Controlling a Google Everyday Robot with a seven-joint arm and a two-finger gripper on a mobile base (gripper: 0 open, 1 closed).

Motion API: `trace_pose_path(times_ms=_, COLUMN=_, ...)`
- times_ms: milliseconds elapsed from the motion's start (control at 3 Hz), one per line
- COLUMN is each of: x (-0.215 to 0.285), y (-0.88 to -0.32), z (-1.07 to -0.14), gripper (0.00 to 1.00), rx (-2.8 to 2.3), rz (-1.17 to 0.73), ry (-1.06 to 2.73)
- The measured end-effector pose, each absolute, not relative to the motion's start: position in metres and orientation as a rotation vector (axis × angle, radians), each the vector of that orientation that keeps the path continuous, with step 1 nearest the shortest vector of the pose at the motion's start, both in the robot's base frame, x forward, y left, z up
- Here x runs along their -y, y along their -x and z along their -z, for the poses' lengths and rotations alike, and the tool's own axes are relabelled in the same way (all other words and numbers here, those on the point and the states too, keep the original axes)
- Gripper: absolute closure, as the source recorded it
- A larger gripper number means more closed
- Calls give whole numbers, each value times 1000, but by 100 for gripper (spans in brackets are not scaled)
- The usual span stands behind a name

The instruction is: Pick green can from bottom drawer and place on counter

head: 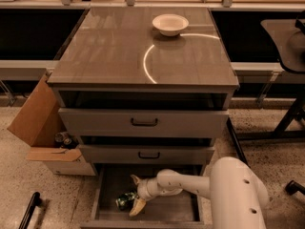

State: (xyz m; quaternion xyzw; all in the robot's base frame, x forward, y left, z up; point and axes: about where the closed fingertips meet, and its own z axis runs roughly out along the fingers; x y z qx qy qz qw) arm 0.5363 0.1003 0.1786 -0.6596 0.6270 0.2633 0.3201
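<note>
The green can (125,200) lies on its side on the floor of the open bottom drawer (167,212), towards its left. My gripper (135,193) reaches down into the drawer from the right on the white arm (190,184). Its two pale fingers (137,207) are spread apart, one beyond the can and one in front of it, with the can just to their left. The counter (109,46) is the glossy grey-brown cabinet top above, with a bright curved glare line.
A white bowl (170,24) stands at the back of the counter. Two shut drawer fronts with black handles (144,122) sit above the open drawer. A cardboard box (40,128) with dark cans (63,139) stands left of the cabinet. A dark table (286,37) is at right.
</note>
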Motion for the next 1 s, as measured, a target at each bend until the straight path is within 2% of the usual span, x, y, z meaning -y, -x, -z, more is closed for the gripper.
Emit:
trace_pose_path(times_ms=667, x=-119, y=-541, z=-145, gripper=0, rx=-1684, rz=-688, ry=1790)
trace_pose_path(times_ms=1000, x=-123, y=-543, z=-131, gripper=16, rx=-1700, rz=-704, ry=1797)
